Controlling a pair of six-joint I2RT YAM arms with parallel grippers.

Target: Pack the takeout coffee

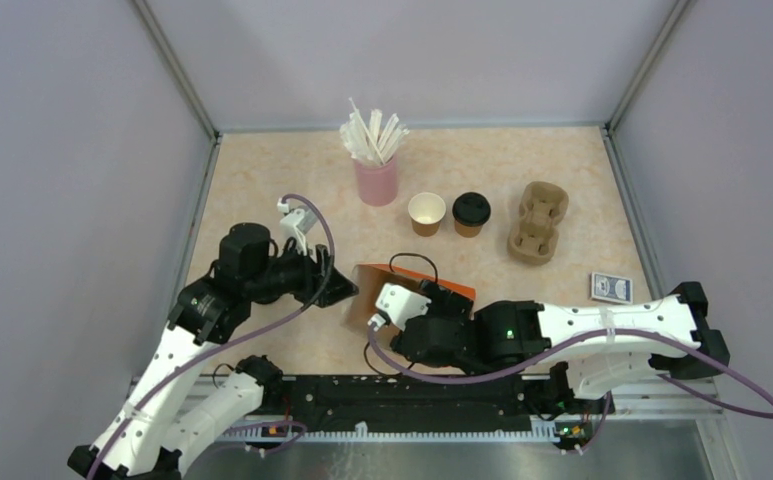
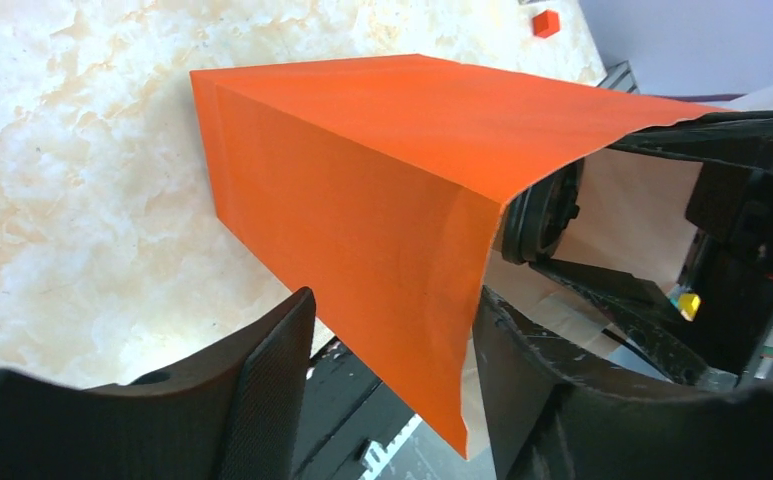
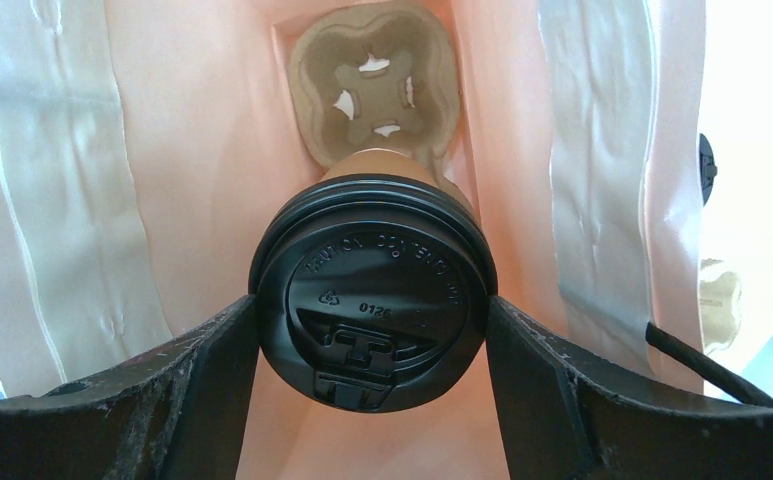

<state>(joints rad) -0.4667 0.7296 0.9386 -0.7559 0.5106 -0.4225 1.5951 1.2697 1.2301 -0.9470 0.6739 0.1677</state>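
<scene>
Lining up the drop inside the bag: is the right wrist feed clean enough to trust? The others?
Right wrist: black lid sharp, lettering readable, but the frame's right edge is blown out white. Left wrist: orange bag crisp, near jaws dark and soft. Top external: even light, no glare.

1. The open cup [image 1: 426,213] is a small brown paper one with a white inside and no lid. It stands upright on the table, just right of the pink cup [image 1: 376,183].
2. The lidded cup [image 1: 470,213] is the same brown paper with a round black lid pressed on. It's upright too, right beside the open cup, between it and the pulp carrier [image 1: 538,221].
3. The third cup [image 3: 372,290] is held up inside the bag [image 3: 212,200], black lid facing out with its embossed text and sip tab showing and a bit of brown body behind. The right gripper [image 3: 372,310] has it pinched by the lid rim. Its base points at a pulp tray [image 3: 374,90] deeper in; can't tell if they touch.
</scene>
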